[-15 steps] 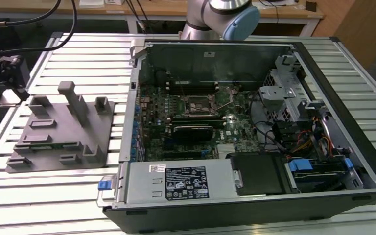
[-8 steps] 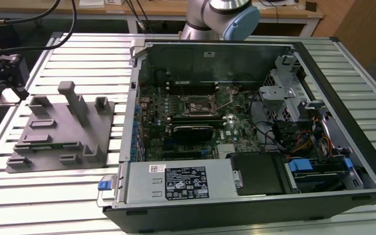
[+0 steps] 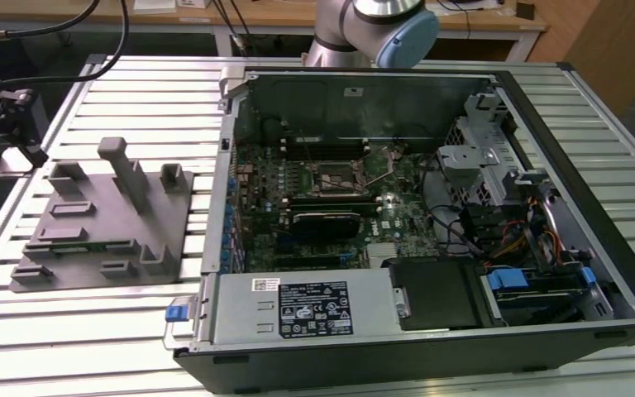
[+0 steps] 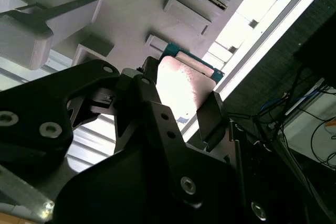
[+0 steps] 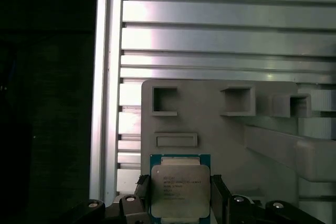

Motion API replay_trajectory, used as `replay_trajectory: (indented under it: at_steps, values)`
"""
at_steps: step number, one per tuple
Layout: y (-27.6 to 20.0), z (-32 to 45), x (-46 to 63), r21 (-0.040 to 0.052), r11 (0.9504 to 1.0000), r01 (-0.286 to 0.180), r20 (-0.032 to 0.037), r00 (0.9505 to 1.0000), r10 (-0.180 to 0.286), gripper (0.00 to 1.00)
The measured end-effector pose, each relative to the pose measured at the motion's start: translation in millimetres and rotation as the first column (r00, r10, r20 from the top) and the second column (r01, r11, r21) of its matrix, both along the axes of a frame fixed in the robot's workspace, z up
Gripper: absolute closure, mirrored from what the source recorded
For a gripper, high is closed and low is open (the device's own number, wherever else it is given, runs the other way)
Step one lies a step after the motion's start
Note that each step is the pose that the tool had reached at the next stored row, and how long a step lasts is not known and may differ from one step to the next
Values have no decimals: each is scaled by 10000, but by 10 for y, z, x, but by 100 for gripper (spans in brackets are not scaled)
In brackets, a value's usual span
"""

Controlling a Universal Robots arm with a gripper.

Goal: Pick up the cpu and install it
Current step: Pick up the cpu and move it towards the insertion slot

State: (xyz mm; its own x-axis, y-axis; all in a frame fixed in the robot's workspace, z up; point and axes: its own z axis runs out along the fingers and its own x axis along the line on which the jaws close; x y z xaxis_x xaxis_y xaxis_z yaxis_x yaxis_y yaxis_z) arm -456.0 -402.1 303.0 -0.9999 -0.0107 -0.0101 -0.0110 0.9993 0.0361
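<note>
The cpu [image 5: 180,179], a small square chip with a silvery top and green rim, sits between my gripper's [image 5: 181,195] two black fingers [image 5: 218,195]. In the second wrist view the cpu [image 4: 181,80] glints between the same fingers [image 4: 210,114] of the gripper [image 4: 181,106], which is shut on it. Chip and gripper hang over a corner of the grey plastic tray [image 5: 210,124] by the table edge. In the exterior view the dark tool head [image 3: 3,124] is at the far left, beside the tray [image 3: 97,223]. The dark socket [image 3: 334,174] lies on the motherboard with its thin lever [image 3: 389,169] raised.
The open computer case [image 3: 428,215] takes up the middle and right of the slatted metal table [image 3: 130,91]. Upright posts [image 3: 125,169] rise from the tray. The arm's base [image 3: 367,33] stands behind the case. Cables and drive bays [image 3: 516,240] crowd the case's right side.
</note>
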Motion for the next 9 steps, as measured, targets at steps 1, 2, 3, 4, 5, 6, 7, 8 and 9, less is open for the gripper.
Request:
replay_trajectory:
  at_steps: [1,2,3,4,5,6,7,8,9]
  values:
    - [0,3,0,-1,10000,0,-1,10000,0,46]
    - [0,6,0,-1,10000,0,-1,10000,0,46]
    - [1,9,0,-1,10000,0,-2,10000,0,46]
    - [1,13,0,-1,10000,0,-2,10000,0,46]
    - [1,16,0,-1,10000,0,-2,10000,0,46]
    - [2,19,0,-1,10000,0,-1,10000,0,46]
    - [2,23,0,-1,10000,0,-1,10000,0,46]
    - [2,27,0,-1,10000,0,-2,10000,0,46]
    - [3,30,0,-1,10000,0,-2,10000,0,46]
